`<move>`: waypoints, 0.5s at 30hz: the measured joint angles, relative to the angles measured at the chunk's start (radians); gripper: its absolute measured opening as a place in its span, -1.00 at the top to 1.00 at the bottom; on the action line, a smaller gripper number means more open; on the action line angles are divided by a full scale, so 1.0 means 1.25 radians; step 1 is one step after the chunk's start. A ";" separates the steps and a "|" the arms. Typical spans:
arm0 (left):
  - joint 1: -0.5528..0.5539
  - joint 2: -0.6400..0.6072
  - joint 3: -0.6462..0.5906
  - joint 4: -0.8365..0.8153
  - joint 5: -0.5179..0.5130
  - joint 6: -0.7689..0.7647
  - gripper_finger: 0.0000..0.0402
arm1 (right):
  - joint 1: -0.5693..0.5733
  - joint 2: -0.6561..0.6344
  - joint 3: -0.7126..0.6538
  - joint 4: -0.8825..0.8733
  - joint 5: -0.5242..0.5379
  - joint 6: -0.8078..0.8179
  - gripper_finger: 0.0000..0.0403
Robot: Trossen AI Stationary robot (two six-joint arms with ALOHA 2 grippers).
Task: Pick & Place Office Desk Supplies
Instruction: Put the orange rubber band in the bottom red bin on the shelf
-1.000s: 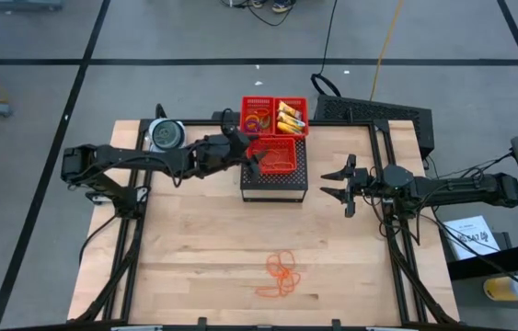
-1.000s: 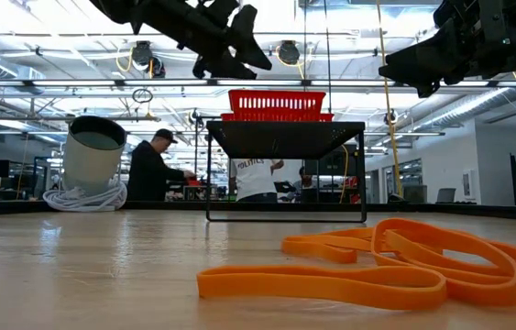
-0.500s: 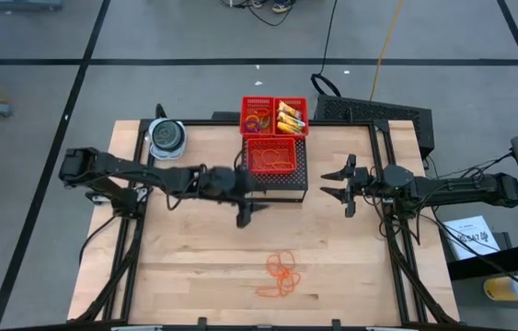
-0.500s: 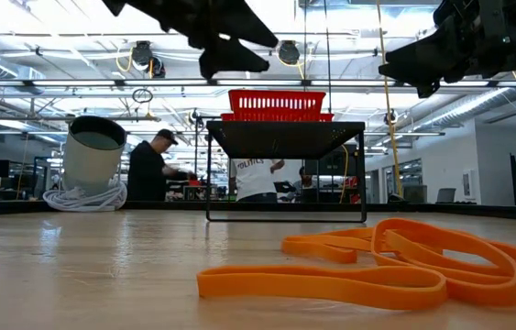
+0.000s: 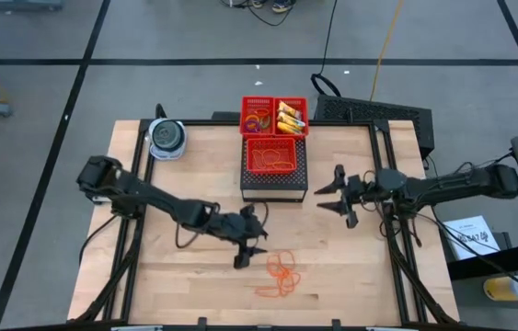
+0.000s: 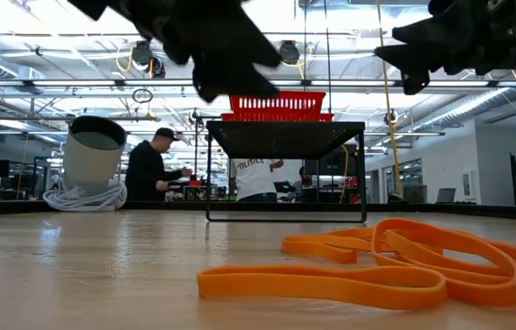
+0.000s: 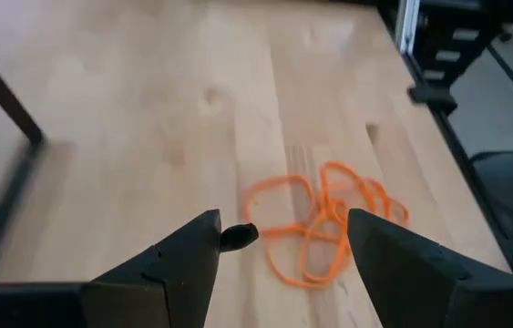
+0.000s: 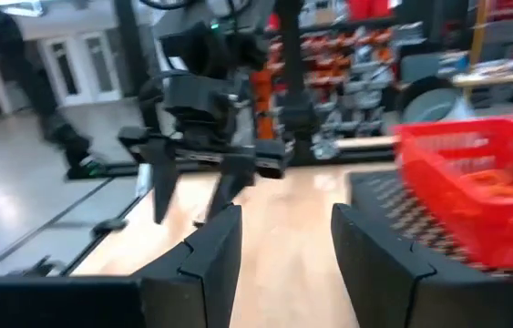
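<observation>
A tangle of thin orange rubber bands point(image 5: 282, 274) lies flat on the wooden table near its near edge; it is close up in the low view point(image 6: 395, 266) and ahead of the fingers in the left wrist view point(image 7: 322, 230). My left gripper point(image 5: 249, 241) point(image 7: 283, 251) is open and hovers just left of and beyond the bands, touching nothing. My right gripper point(image 5: 337, 195) point(image 8: 283, 246) is open in the air right of the black stand. Coloured rings point(image 5: 258, 118), yellow packets point(image 5: 288, 116) and more bands point(image 5: 273, 158) lie in the red baskets.
Two-part red basket point(image 5: 275, 101) and a single red basket point(image 5: 251, 154) sit on a black mesh stand point(image 5: 275, 188) at the far middle. A pale grey round container point(image 5: 166, 138) stands at the far left corner. Bare wood lies around the bands. People show beyond the table point(image 6: 152, 170).
My left gripper has left the front red basket and swept toward the table's near edge, coming down close to the loose rubber bands, still open. My right gripper has shifted a little toward the left and the near edge. The bands have not moved.
</observation>
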 joint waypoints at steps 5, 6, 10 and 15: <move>-0.011 0.079 0.000 0.064 0.000 -0.043 -0.25 | 0.098 0.144 0.000 0.101 0.002 0.003 0.21; -0.011 0.094 0.000 0.077 0.000 -0.049 -0.25 | 0.122 0.175 0.000 0.120 0.003 0.012 0.21; -0.008 0.136 0.000 0.112 0.000 -0.061 -0.23 | 0.220 0.302 0.003 0.193 0.038 0.051 0.21; 0.009 0.149 0.000 0.133 -0.001 -0.062 -0.24 | 0.321 0.444 0.073 0.178 0.133 0.066 0.21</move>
